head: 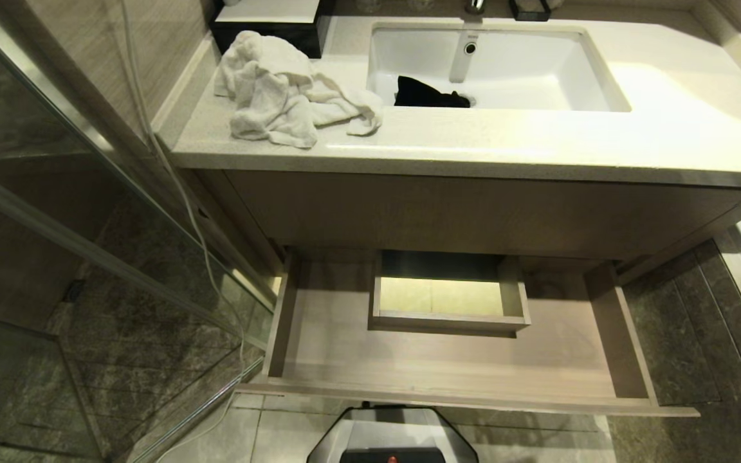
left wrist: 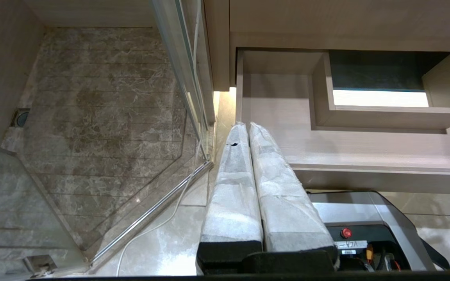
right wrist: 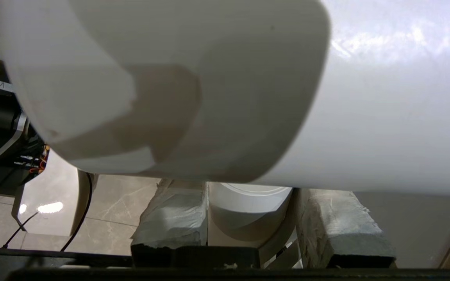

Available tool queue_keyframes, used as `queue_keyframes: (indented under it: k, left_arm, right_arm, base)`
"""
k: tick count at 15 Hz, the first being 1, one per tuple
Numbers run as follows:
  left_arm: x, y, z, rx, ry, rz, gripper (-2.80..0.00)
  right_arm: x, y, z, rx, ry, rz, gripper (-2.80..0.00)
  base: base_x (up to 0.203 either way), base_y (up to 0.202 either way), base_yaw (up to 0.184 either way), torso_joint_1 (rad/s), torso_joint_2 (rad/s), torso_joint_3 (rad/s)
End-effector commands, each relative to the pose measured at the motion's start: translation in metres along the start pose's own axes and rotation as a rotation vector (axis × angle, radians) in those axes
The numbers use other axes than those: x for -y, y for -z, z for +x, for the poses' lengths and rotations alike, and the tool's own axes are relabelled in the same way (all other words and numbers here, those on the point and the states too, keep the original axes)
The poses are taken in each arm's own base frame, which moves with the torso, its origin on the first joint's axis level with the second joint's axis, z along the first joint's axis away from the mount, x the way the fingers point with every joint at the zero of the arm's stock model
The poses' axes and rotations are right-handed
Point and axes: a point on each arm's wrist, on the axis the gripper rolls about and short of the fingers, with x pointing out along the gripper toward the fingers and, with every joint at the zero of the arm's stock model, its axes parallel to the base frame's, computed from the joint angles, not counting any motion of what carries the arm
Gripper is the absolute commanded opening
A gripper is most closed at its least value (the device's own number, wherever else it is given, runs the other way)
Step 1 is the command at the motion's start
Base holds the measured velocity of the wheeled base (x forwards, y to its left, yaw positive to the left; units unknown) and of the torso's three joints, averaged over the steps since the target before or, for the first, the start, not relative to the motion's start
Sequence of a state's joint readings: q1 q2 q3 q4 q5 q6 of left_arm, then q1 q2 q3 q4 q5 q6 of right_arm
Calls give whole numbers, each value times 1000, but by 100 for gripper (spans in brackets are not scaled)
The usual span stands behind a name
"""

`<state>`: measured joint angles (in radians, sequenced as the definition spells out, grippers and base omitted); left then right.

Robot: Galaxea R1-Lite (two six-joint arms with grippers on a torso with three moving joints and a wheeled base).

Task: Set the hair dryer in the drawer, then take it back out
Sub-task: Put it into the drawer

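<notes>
The drawer stands pulled out under the vanity, wide and shallow, with a boxed cutout at its mid-back and nothing lying on its floor. In the right wrist view the white hair dryer fills the frame. My right gripper is shut on its slim handle, which sits between the padded fingers. Neither this gripper nor the dryer shows in the head view. My left gripper is shut on nothing, parked near the drawer's left front corner.
A crumpled white towel lies on the countertop left of the sink, which holds a black item. A glass shower partition and a hanging white cord stand at left. My base is just before the drawer front.
</notes>
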<state>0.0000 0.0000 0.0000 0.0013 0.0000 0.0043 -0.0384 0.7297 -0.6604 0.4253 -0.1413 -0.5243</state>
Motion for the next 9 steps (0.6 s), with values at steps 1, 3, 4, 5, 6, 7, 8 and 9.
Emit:
queue_keyframes:
  k: [1, 3, 4, 5, 6, 7, 8, 9]
  left_arm:
    - [0, 0, 0, -2, 0, 0, -280]
    - [0, 0, 0, -2, 0, 0, -280]
    - [0, 0, 0, -2, 0, 0, -280]
    - [0, 0, 0, -2, 0, 0, -280]
    - [0, 0, 0, -1, 0, 0, -280]
    - [0, 0, 0, 0, 0, 0, -280]
    - [0, 0, 0, -2, 0, 0, -280]
    - [0, 0, 0, -2, 0, 0, -280]
  right_arm:
    - [-1, 5, -6, 1, 23, 8, -280]
    - [-1, 6, -8, 8, 33, 12, -280]
    - [-1, 7, -9, 13, 36, 13, -280]
    - [-2, 8, -12, 23, 39, 15, -280]
    - [-2, 8, -12, 22, 38, 14, -280]
    - [-3, 11, -14, 19, 35, 13, -280]
    - [-4, 12, -15, 21, 35, 13, -280]
    - [-5, 13, -15, 24, 38, 13, -280]
  base:
    - [0, 0, 0, -178, 327, 136]
    - [0, 0, 0, -184, 320, 143]
    - [0, 0, 0, -177, 331, 149]
    - [0, 0, 0, -189, 327, 135]
    - [0, 0, 0, -178, 339, 139]
    - [0, 0, 0, -188, 344, 158]
    - [0, 0, 0, -189, 323, 147]
    - [0, 0, 0, -189, 340, 144]
